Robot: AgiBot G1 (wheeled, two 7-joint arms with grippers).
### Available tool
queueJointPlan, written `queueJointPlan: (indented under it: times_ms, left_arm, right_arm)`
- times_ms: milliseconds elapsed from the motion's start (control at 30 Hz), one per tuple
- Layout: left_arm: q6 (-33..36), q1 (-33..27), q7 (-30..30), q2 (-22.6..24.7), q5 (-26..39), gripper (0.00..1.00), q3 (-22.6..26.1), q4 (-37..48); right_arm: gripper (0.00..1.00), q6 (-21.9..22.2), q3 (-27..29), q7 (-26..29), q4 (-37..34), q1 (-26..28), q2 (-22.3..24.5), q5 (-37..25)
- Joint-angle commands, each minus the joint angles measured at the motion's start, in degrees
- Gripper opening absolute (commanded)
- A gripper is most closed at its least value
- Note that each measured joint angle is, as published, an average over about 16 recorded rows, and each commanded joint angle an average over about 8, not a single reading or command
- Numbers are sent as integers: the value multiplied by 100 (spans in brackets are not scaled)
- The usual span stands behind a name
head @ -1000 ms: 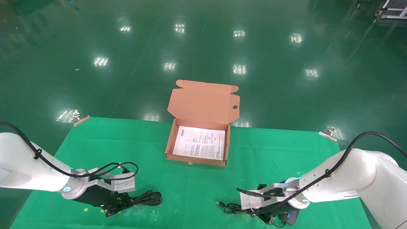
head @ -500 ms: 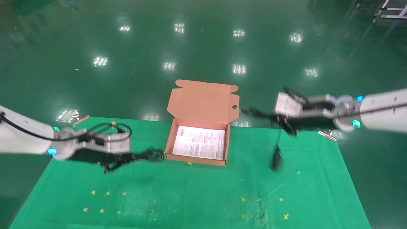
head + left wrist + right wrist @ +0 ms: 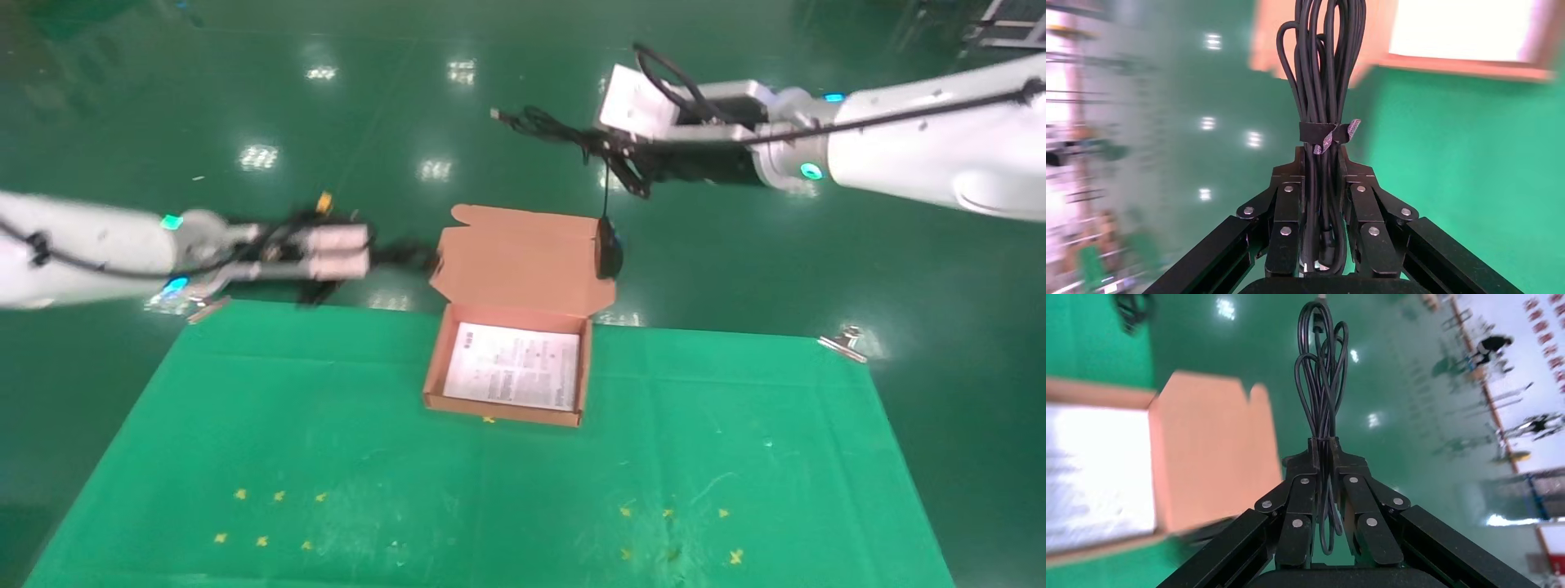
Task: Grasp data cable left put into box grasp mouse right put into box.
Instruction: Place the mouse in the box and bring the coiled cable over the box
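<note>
Surface (image 3: 327, 457): green cloth, clipped at the far corners, marked with small yellow crosses near the front edge; carries only the box.

Box (image 3: 435, 359): salmon-orange mailer, at the far middle of the surface, flap lid standing open toward the far side, white leaflet (image 3: 513, 374) flat in the tray. Lid raised and tray clear above, judged ready to receive both items from overhead.

Right gripper (image 3: 613, 155): raised high, beyond and above the box's far right corner. Pinching the coiled cord (image 3: 1322, 404) of the mouse, fingers (image 3: 1300, 530) pressed onto the strands. Mouse (image 3: 607, 247): not gripped itself, hanging free below on a single strand, level with the lid's right edge. Held high, probably so the dangling body clears the lid; swing of the mouse judged the main hazard on lowering.

Left gripper (image 3: 384, 253): level with the lid, just beside its left edge, outside the tray. Clamped on the data cable (image 3: 1319, 92), a looped bundle bound by a small strap (image 3: 1329, 131), loops projecting toward the box. Gripped below the strap, likely to keep the bundle from unravelling.

Neither item in the box yet.
</note>
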Motion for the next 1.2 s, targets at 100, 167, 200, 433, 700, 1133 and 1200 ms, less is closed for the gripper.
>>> queueJointPlan:
  times_ms: [100, 167, 200, 433, 700, 1133, 1200]
  left_arm:
    - [-398, -142, -52, 150, 145, 0, -55, 73]
    - [-503, -218, -31, 213, 142, 0, -88, 170]
    - [-550, -255, -16, 243, 138, 0, -104, 220]
    - [-779, -469, 66, 367, 87, 0, -201, 553]
    - [-881, -548, -8, 410, 128, 0, -225, 808]
    - [-765, -351, -935, 122, 801, 0, -26, 787]
    - [-722, -358, -1234, 73, 1036, 0, 28, 755]
  right_arm:
    - [0, 180, 108, -470, -543, 227, -436, 210]
    - [0, 197, 167, -705, -777, 319, -610, 349]
    - [0, 195, 191, -822, -874, 359, -681, 423]
    - [0, 97, 218, -1421, -1207, 515, -886, 951]
    - [0, 68, 61, -1578, -1176, 499, -851, 1232]
    - [0, 195, -484, -1253, -713, 27, -848, 1303]
    - [0, 239, -574, -1201, -673, -29, -856, 1333]
